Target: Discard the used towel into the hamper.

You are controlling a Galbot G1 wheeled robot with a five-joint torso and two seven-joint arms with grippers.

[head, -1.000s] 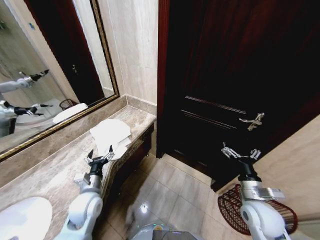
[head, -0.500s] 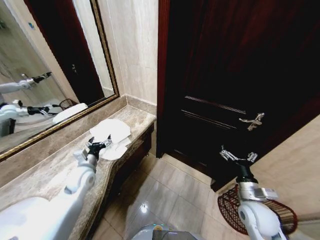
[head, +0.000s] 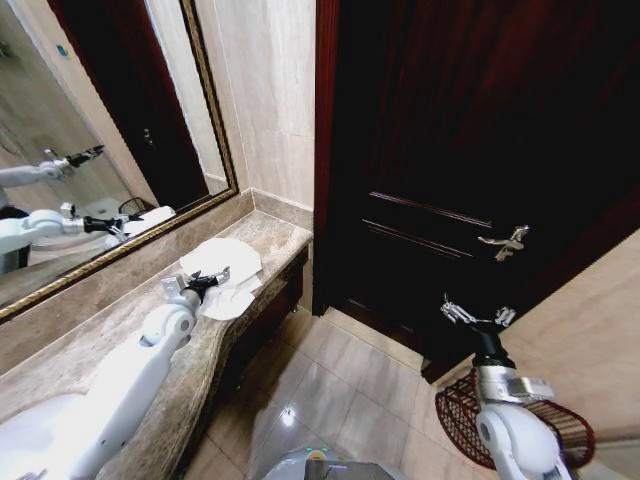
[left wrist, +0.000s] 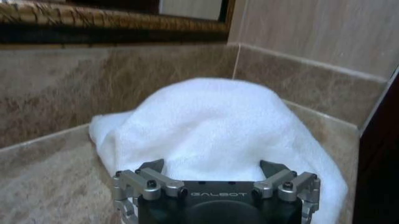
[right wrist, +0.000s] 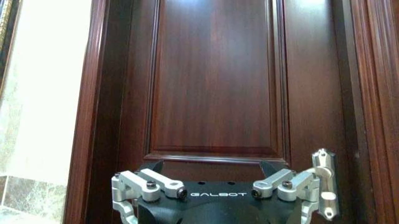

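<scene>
Your left arm reaches along the marble counter [head: 120,330], its gripper [head: 207,281] spread open right at the white towel [head: 222,262] near the mirror [head: 80,150]. Your right gripper [head: 477,315], also open, hangs before the dark door [head: 450,150], above the hamper [head: 470,420] on the tiled floor [head: 340,390]. Your left wrist view shows the towel [left wrist: 218,126] heaped near the counter's corner.

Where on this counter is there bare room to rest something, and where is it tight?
Bare marble runs along the counter between the mirror frame and the left arm, back toward the sink. The stretch just short of the far corner by the wall is crowded: the towel lies there, with the left gripper open at its near edge.
</scene>
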